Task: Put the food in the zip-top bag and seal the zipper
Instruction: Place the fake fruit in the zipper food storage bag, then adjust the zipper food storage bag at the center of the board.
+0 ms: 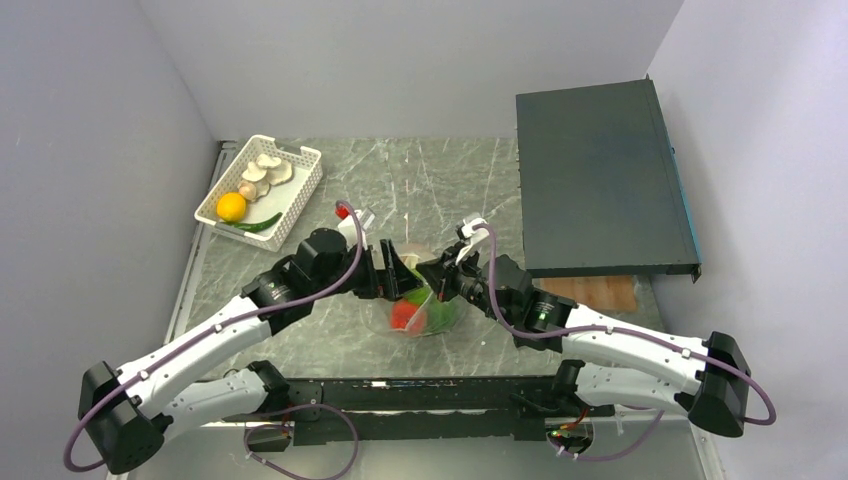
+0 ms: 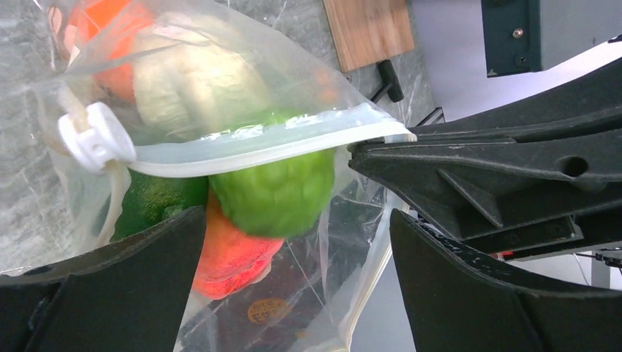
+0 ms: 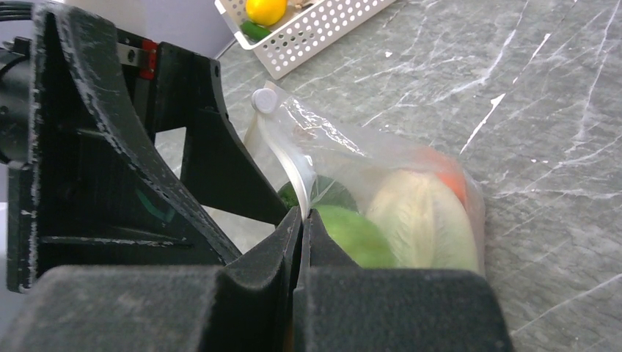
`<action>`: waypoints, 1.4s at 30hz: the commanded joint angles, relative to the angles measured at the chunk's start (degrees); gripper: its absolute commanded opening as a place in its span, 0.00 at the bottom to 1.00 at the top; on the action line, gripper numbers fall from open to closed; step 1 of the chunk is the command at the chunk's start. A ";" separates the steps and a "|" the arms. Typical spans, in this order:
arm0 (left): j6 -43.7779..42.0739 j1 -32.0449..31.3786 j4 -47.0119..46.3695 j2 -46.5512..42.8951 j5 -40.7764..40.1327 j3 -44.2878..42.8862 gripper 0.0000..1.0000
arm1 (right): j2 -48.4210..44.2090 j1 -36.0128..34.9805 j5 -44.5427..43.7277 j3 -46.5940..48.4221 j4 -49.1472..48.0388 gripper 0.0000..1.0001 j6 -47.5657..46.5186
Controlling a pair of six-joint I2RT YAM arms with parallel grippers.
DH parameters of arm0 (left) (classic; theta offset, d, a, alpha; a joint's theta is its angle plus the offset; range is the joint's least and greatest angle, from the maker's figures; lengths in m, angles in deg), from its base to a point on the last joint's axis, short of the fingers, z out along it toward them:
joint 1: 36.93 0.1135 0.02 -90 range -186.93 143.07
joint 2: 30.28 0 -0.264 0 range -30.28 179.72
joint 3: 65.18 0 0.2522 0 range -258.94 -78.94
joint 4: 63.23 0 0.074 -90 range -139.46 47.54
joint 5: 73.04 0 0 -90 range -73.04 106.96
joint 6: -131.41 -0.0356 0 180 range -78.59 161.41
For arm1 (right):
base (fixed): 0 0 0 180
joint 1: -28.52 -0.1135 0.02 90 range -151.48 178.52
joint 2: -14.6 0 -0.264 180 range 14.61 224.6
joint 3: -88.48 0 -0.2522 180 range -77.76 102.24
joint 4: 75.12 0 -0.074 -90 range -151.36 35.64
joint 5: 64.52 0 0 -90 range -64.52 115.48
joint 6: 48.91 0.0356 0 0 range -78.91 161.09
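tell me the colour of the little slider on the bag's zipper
White; the slider on the zipper shows best in the left wrist view.

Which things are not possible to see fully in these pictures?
- Top view: mouth of the zip-top bag, hidden under the left end effector and right end effector.
- Right wrist view: white basket, cut by the top edge.
- Left wrist view: zipper end, covered by the right end effector.
- Top view: wooden board, mostly under the dark case.
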 commanded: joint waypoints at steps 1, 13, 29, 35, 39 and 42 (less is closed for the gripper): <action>-0.53 -0.24 0.53 -3.24 -2.18 -1.36 1.00 | 0.44 -0.11 -0.79 3.61 -0.13 0.00 0.09; -1.75 -0.25 15.88 -17.20 -10.33 0.10 1.00 | 1.63 -0.09 -3.83 5.54 2.69 0.00 -2.17; -4.13 -0.24 32.07 -26.78 -26.92 -3.08 1.00 | 4.72 -0.10 -5.49 8.11 3.31 0.00 -3.82; -7.52 -0.16 35.08 -17.22 -31.91 -9.18 1.00 | 4.36 -0.15 -5.37 7.63 3.61 0.00 -4.57; -13.33 3.25 31.90 -14.62 -33.78 -10.97 1.00 | 4.02 -0.10 -4.03 6.95 3.31 0.00 -4.90; -17.91 12.02 29.24 -13.69 -28.00 -11.95 1.00 | 4.57 -0.05 -1.79 6.81 3.10 0.00 -5.03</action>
